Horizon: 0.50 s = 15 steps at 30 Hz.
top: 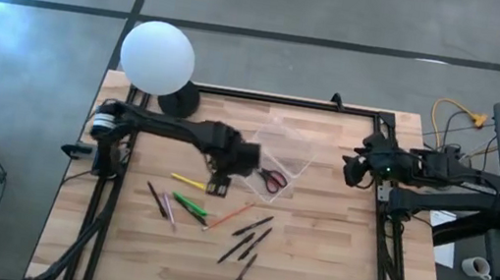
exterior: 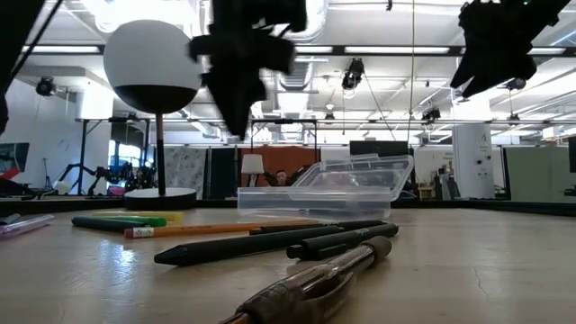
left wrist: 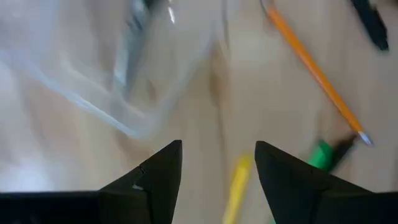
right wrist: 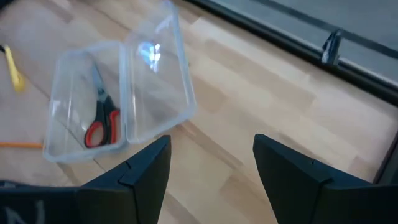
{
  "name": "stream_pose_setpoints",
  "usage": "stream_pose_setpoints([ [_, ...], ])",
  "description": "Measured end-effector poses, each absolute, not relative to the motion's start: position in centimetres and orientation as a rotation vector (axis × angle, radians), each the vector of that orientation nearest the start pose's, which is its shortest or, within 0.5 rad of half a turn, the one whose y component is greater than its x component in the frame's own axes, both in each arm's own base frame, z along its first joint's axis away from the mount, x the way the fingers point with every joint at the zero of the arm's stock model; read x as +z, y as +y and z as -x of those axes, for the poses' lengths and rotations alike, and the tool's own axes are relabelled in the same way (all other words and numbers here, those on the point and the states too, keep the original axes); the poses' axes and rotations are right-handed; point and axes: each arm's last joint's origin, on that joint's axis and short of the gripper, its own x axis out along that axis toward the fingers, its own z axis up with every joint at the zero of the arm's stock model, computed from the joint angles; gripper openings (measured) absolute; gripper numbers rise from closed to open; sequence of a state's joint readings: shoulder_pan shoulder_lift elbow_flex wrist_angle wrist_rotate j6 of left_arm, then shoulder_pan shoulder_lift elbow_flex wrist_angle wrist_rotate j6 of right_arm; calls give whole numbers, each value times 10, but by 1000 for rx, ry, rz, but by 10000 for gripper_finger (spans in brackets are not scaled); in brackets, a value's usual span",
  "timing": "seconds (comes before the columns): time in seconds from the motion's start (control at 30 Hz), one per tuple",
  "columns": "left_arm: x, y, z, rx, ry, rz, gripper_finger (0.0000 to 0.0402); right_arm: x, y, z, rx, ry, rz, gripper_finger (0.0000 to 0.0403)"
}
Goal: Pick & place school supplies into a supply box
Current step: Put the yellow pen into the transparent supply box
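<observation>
The clear supply box [top: 291, 146] lies open near the table's middle, its lid [right wrist: 155, 74] folded back; the red-handled scissors [right wrist: 101, 124] lie flat inside it. Pens and pencils lie loose on the wood: a yellow pen [top: 189, 181], a green one [top: 190, 207], an orange pencil [top: 228, 218] and several dark pens [top: 250, 239]. My left gripper [top: 218, 187] hangs open well above the yellow pen [left wrist: 236, 186], which shows between its fingers, clear of them. My right gripper [top: 353, 167] waits open to the right of the box, raised off the table.
A white lamp globe [top: 157, 55] on a dark round base [top: 176, 101] stands at the far left corner. A black frame [top: 384, 240] borders the table. Bare wood lies to the right of the box and along the near edge.
</observation>
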<state>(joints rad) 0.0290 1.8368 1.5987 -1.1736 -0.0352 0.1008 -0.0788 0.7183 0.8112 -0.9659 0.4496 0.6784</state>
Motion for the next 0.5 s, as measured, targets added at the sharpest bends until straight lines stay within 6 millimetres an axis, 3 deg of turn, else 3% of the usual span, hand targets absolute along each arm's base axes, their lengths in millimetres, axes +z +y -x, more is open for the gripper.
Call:
stream_pose_setpoints([
  [0.23,217,-16,-305,-41,1334,-77,187,279,-22,-129,-757,725,-445,219],
  [0.33,205,-18,-290,-14,1263,-67,187,278,-22,-132,-760,740,-439,219],
  [0.5,173,-14,-266,47,1352,-70,187,276,-22,-136,-764,752,-438,219],
])
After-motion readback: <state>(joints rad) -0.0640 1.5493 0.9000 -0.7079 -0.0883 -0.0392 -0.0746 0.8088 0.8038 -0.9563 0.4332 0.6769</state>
